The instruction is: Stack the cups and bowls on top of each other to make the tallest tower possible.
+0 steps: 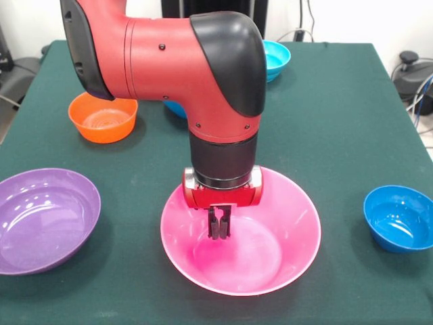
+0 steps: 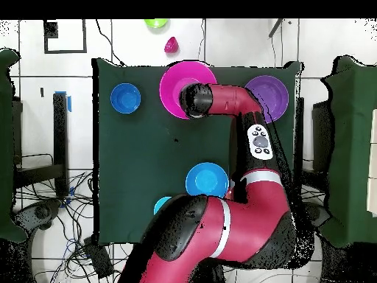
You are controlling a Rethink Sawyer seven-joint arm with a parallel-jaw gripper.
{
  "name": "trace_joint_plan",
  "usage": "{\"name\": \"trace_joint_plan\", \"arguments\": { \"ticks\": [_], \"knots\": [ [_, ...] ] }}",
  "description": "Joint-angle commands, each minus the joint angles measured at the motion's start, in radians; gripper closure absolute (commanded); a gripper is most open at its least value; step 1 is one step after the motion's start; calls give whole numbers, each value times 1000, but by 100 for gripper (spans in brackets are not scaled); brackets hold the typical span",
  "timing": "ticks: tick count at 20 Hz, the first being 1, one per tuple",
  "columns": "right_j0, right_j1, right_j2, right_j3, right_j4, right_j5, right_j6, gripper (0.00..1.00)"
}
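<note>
I hold the gripper (image 1: 219,229), fingers together and empty, inside the pink bowl (image 1: 291,233) at the worktop's (image 1: 338,122) near-centre; the bowl looks light, rigid, glossy, likely slippery; I judge its thin rim the best hold.

Arm (image 1: 162,57): glossy red shell segments with black rounded joint caps; small dark screws dotted the red casing. Wrist: black cylindrical collar above a silver-edged red flange. End effector (image 1: 218,227): short black fingers. Overhead, a grey oval button panel (image 2: 259,140) sat on one link.
</note>
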Motion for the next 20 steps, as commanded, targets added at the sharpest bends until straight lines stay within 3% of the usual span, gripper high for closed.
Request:
{"name": "trace_joint_plan", "arguments": {
  "ticks": [1,10,14,15,20],
  "knots": [
    [20,-1,29,41,-27,-26,-5,100],
    [22,-16,11,81,-21,-75,50,100],
    [14,-14,26,83,-18,-76,23,100],
    [14,-14,25,84,-17,-80,28,0],
    [6,-14,36,90,-12,-83,21,0]
  ]
}}
